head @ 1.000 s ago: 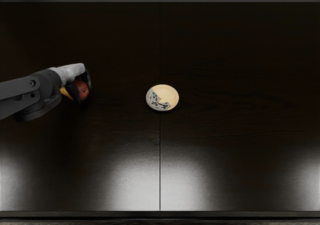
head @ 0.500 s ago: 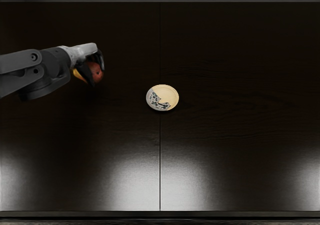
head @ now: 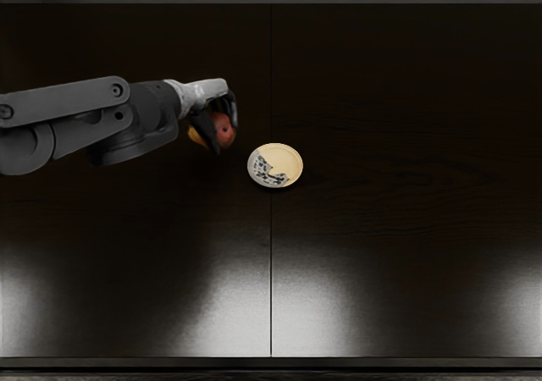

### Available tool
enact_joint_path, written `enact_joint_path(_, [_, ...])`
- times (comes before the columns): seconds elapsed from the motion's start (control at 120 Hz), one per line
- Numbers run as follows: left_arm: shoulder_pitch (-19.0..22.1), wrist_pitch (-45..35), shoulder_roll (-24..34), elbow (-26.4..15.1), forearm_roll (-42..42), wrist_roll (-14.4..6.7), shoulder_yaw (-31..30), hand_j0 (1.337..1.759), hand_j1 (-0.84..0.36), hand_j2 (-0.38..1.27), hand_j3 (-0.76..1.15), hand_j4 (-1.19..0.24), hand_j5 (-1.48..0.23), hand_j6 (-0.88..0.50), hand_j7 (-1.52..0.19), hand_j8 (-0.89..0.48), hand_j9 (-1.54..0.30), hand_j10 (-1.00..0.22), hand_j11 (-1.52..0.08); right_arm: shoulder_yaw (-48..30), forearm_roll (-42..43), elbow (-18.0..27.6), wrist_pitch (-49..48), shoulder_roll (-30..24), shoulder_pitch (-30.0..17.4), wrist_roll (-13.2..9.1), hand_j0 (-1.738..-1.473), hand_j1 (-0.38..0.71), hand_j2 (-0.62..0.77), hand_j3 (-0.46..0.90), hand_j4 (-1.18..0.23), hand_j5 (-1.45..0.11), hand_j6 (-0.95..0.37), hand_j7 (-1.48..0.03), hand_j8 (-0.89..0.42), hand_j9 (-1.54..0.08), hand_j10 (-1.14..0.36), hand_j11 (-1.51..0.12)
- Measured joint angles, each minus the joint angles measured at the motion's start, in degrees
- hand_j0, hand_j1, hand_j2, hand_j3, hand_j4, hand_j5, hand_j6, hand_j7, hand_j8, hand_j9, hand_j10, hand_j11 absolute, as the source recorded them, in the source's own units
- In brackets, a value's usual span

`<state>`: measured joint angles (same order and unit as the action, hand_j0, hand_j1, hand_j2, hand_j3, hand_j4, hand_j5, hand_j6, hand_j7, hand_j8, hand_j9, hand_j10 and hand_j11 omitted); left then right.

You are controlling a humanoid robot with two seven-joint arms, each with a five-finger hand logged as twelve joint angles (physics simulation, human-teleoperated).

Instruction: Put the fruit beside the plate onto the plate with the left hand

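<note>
Fruit (head: 223,130), red with a yellow patch, is clamped in the left hand (head: 210,108), which seems to hold it clear of the counter (head: 381,229). The plate (head: 275,165) lies just right of the hand and slightly nearer the camera, not under the fruit. I judge a short carry that way comes before release.

Grey left arm (head: 76,127) comes in from left side, stretched out. Dark fingers (head: 230,112) of left hand (head: 216,124) curl down, gripping fruit (head: 223,131).
</note>
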<state>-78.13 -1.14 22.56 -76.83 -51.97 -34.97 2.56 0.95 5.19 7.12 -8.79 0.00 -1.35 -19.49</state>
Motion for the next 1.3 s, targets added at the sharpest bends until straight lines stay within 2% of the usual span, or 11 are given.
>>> enact_joint_path(0.133, [-0.3,0.0,-2.8,1.8,0.5,0.0,0.1,1.648,-0.26,0.36,0.00,-0.69,-1.14,-0.29,-1.05,-0.24,-1.02,-0.34,-1.04,0.0,0.0,0.0,0.0,0.0,0.0,0.1,-1.658,-0.35,0.00,0.00,0.00,0.00,0.00,0.00,0.00,0.00,0.00,0.00])
enact_joint_path(0.242, [-1.2,0.0,-2.9,2.7,0.9,0.0,0.0,1.649,-0.31,0.47,0.00,-0.69,-1.13,-0.28,-1.08,-0.21,-1.02,-0.35,-1.03,0.0,0.0,0.0,0.0,0.0,0.0,0.1,-1.658,-0.35,0.00,0.00,0.00,0.00,0.00,0.00,0.00,0.00,0.00,0.00])
enact_joint_path(0.325, [-1.8,0.0,-3.0,3.0,1.1,-0.1,0.0,1.650,-0.30,0.46,0.00,-0.69,-1.13,-0.30,-1.08,-0.25,-1.03,-0.38,-1.03,0.0,0.0,0.0,0.0,0.0,0.0,0.1,-1.658,-0.35,0.00,0.00,0.00,0.00,0.00,0.00,0.00,0.00,0.00,0.00])
enact_joint_path(0.475, [-2.9,0.0,-5.7,3.8,2.7,0.0,-0.1,1.649,-0.30,0.45,0.00,-0.70,-1.15,-0.29,-1.09,-0.23,-1.05,-0.39,-1.05,0.0,0.0,0.0,0.0,0.0,0.0,0.2,-1.658,-0.35,0.00,0.00,0.00,0.00,0.00,0.00,0.00,0.00,0.00,0.00])
enact_joint_path(0.558, [-2.9,0.0,-9.2,5.4,2.9,0.0,-0.3,1.650,-0.29,0.45,0.00,-0.71,-1.15,-0.30,-1.09,-0.24,-1.05,-0.41,-1.05,0.0,0.0,0.0,0.0,0.0,0.0,0.2,-1.658,-0.35,0.00,0.00,0.00,0.00,0.00,0.00,0.00,0.00,0.00,0.00])
enact_joint_path(0.658, [-2.9,0.0,-10.3,7.2,3.0,-0.1,-0.4,1.650,-0.29,0.44,0.00,-0.71,-1.16,-0.30,-1.09,-0.23,-1.06,-0.39,-1.05,0.0,0.0,0.0,0.0,0.0,0.0,0.2,-1.658,-0.35,0.00,0.00,0.00,0.00,0.00,0.00,0.00,0.00,0.00,0.00])
enact_joint_path(1.008, [-2.8,-0.1,-14.3,11.4,2.9,-0.1,-0.7,1.652,-0.26,0.46,0.00,-0.74,-1.13,-0.38,-1.09,-0.27,-1.07,-0.47,-1.04,0.1,0.0,0.0,0.0,0.0,0.0,0.3,-1.658,-0.35,0.00,0.00,0.00,0.00,0.00,0.00,0.00,0.00,0.00,0.00])
enact_joint_path(1.05, [-2.8,0.0,-14.7,11.8,2.9,-0.2,-0.7,1.651,-0.25,0.47,0.00,-0.74,-1.13,-0.40,-1.10,-0.28,-1.07,-0.49,-1.04,0.1,0.0,0.0,0.0,0.0,0.0,0.3,-1.658,-0.35,0.00,0.00,0.00,0.00,0.00,0.00,0.00,0.00,0.00,0.00])
enact_joint_path(1.058, [-2.8,-0.1,-14.8,11.8,2.8,-0.2,-0.7,1.651,-0.25,0.50,0.00,-0.75,-1.12,-0.39,-1.08,-0.34,-1.07,-0.49,-1.04,0.1,0.0,0.0,0.0,0.0,0.0,0.3,-1.658,-0.35,0.00,0.00,0.00,0.00,0.00,0.00,0.00,0.00,0.00,0.00])
enact_joint_path(1.2, [-2.9,-0.2,-15.3,12.6,2.8,-0.1,-0.7,1.654,-0.29,0.63,0.00,-0.76,-1.10,-0.43,-1.07,-0.36,-1.06,-0.57,-1.04,0.1,0.0,0.0,0.0,0.0,0.0,0.3,-1.658,-0.35,0.00,0.00,0.00,0.00,0.00,0.00,0.00,0.00,0.00,0.00])
enact_joint_path(1.3, [-2.8,-0.2,-15.3,12.8,2.9,0.0,-0.7,1.655,-0.35,0.72,0.00,-0.76,-1.10,-0.41,-1.07,-0.36,-1.06,-0.57,-1.04,0.0,0.0,0.0,0.0,0.0,0.0,0.3,-1.658,-0.35,0.00,0.00,0.00,0.00,0.00,0.00,0.00,0.00,0.00,0.00])
